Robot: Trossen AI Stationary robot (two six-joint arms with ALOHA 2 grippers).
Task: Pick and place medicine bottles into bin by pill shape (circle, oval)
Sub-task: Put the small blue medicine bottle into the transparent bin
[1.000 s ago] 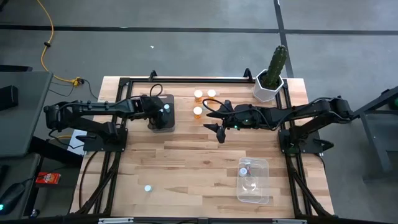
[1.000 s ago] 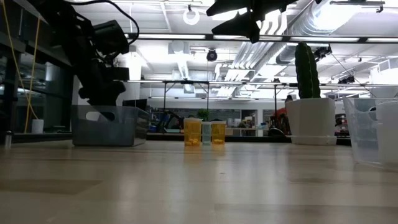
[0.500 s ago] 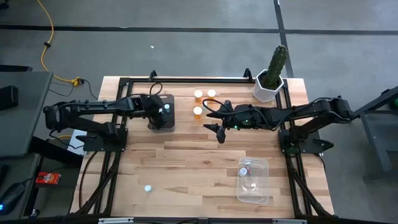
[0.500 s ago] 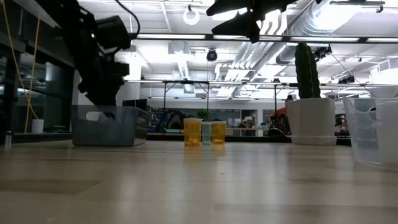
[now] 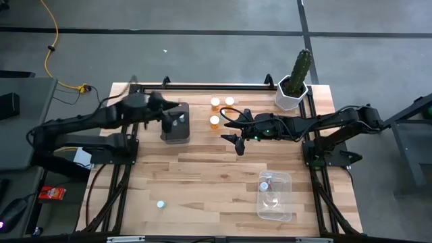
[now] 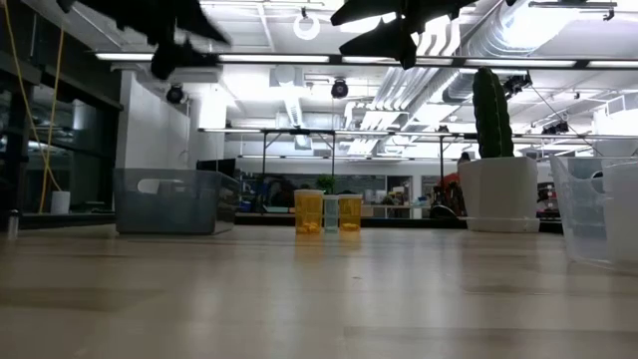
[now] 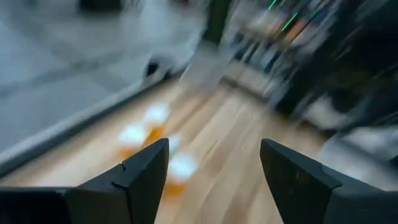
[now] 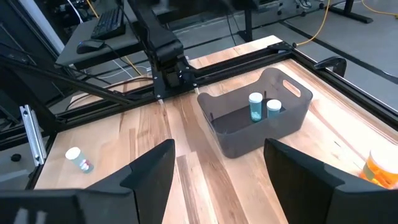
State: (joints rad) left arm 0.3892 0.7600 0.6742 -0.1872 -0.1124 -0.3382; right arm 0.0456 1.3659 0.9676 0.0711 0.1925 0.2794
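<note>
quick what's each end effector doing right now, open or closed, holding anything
Left end effector: open, empty, raised beside the grey bin.
Right end effector: open, empty, hovering mid-table.

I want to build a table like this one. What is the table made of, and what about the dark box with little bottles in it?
The table looks like pale wooden planks with visible grain, smoothly finished. The dark box looks like see-through smoky grey plastic, since two bottles show through its wall.
</note>
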